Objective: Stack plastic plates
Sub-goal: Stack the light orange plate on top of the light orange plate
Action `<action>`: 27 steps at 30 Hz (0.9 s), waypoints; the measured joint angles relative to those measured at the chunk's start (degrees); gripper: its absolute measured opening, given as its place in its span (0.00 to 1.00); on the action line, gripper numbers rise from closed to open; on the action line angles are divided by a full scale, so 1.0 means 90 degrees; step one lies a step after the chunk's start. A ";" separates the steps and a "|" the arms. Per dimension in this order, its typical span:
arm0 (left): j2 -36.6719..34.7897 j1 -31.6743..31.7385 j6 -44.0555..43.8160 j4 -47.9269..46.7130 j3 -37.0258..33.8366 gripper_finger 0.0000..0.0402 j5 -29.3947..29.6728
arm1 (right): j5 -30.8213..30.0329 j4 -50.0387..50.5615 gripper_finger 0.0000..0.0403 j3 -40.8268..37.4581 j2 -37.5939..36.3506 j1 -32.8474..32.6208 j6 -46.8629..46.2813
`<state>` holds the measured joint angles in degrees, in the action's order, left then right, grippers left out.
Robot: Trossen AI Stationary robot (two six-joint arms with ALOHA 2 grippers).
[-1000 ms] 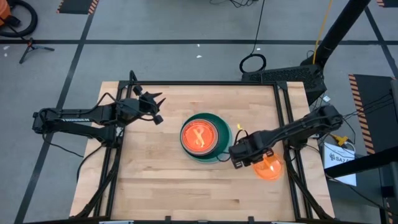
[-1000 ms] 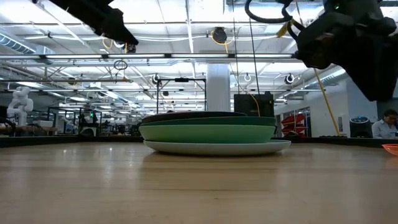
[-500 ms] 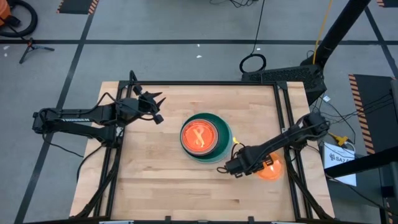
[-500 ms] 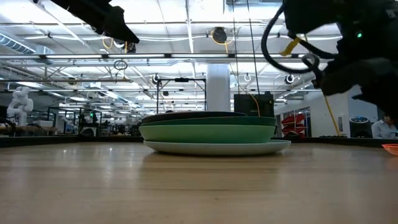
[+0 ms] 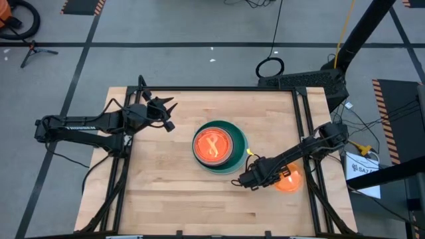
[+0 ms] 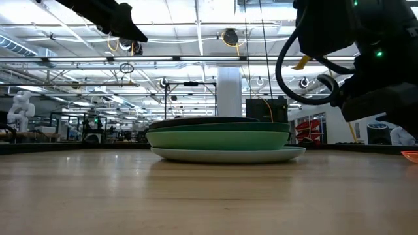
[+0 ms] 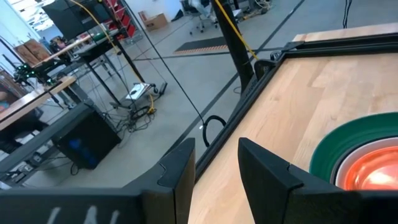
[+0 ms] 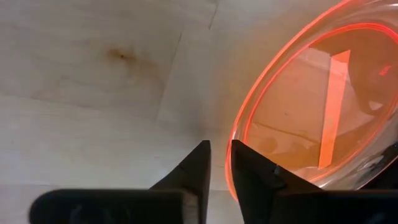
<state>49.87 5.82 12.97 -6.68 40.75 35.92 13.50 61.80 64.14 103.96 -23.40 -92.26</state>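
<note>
A stack of plates stands at the table's middle, with a translucent orange divided plate on top inside a dark green rim. In the low view the stack shows a pale bottom plate, a light green one and a dark green one. A second small translucent orange plate lies flat near the table's right edge. My right gripper is low over the table just left of that plate, its fingers a narrow gap apart beside the plate's rim. My left gripper waits open, raised at the far left. My right gripper points down at the table with one fingertip right at the orange plate's rim. I cannot tell whether it touches the rim. The plate lies flat on the table.
Bare wood lies along the near side and to the left of the stack. A black frame borders the table's sides. A black cable on the right arm hangs between the stack and the orange plate.
My right gripper has come down toward the table and moved a little toward the near and left edges, ending beside the loose orange plate's left rim. The plates have stayed where they were.
</note>
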 joint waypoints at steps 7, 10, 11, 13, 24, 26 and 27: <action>0.0000 0.0000 -0.0080 -0.0056 0.0000 0.32 -0.0002 | 0.0000 0.0016 0.03 0.0000 0.0002 0.0002 0.0134; 0.0001 0.0000 -0.0123 -0.0080 0.0000 0.32 -0.0002 | 0.0008 0.0022 0.01 0.0000 0.0000 0.0002 0.0162; 0.0000 0.0000 -0.0127 -0.0080 0.0000 0.32 -0.0002 | 0.0017 0.0036 0.01 0.0005 -0.0018 0.0002 0.0162; 0.0001 -0.0001 -0.0139 -0.0080 0.0000 0.32 -0.0002 | 0.0022 0.0083 0.01 0.0054 -0.0041 0.0002 0.0162; 0.0002 0.0000 -0.0141 -0.0085 0.0000 0.32 -0.0003 | -0.0225 0.1675 0.00 0.1182 -0.0046 0.0002 0.0364; 0.0000 -0.0002 -0.0141 -0.0083 0.0000 0.32 -0.0002 | -0.0426 0.1932 0.00 0.1435 -0.0046 0.0002 0.0429; 0.0002 0.0000 -0.0141 -0.0083 0.0000 0.32 -0.0002 | -0.0532 0.2069 0.00 0.1568 -0.0046 0.0002 0.0448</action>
<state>49.89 5.82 11.70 -7.42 40.75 35.90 8.71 80.43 78.25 103.55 -23.38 -88.23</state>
